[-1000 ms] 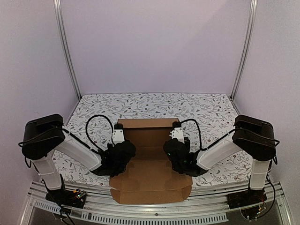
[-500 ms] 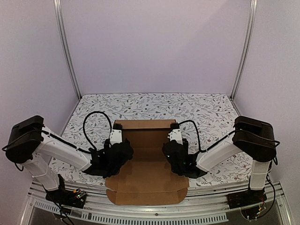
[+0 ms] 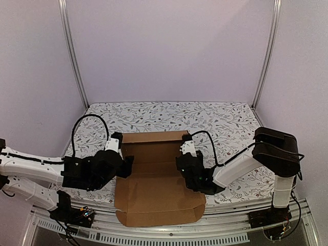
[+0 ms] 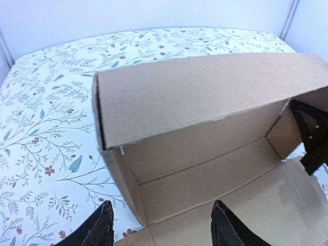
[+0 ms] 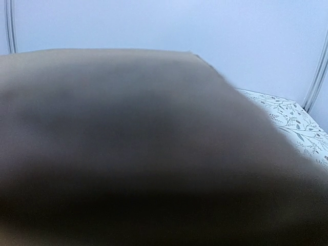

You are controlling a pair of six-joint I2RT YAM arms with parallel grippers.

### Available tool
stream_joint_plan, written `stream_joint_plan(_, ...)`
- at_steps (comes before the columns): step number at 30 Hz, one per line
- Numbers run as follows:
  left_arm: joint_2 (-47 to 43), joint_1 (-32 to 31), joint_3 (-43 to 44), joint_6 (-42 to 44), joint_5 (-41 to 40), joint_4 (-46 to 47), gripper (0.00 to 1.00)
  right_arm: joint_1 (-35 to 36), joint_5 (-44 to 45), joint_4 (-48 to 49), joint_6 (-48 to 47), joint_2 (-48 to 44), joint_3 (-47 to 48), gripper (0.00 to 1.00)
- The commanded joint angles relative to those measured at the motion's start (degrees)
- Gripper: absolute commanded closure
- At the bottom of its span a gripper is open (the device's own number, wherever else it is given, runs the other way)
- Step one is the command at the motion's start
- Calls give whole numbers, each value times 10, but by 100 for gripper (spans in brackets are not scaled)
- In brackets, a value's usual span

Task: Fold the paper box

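well, the box (image 3: 156, 179) lies in the near middle of the table (image 3: 154, 114), its front flap hanging over the near edge above the rail (image 3: 215, 237). the far half of the table is bare floral cloth, with room on both sides out to the posts.

the left gripper (image 3: 124, 160) stands just off the box's left wall, fingers spread wide with nothing between them. the right gripper (image 3: 182, 163) is at the right wall, closed tight; whether it pinches the card i cannot tell.

a second ago the left gripper was shut at the left wall, with its arm bent high. now that arm lies low and stretched out to the left, and the claw has let go. the box has slid a little leftward. the right arm has barely moved.

the left wrist view shows what the top view does not: the box (image 4: 205, 97) with its back wall raised, a flap leaning forward over it, the left wall upright, and both fingers (image 4: 100, 228) clear of the card. the right wrist view gives only blurred card (image 5: 128, 128).
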Motion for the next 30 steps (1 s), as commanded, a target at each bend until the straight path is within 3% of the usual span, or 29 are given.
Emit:
stream_joint_plan(1,-63,-6,6,50,128,-64,37,1,-61,-31,-84,37,1,100)
stream_joint_plan(8,-87,7,96,135,247,-102,37,-22,-137,50,-145,38,-25,100)
stream_joint_plan(14,-60,59,182,191,336,-90,42,-45,-239,116,-192,40,-52,100)
stream_joint_plan(20,10,121,246,216,397,-36,59,-68,-321,220,-237,60,-79,100)
stream_joint_plan(30,144,175,319,196,493,26,78,-94,-400,238,-229,58,-84,100)
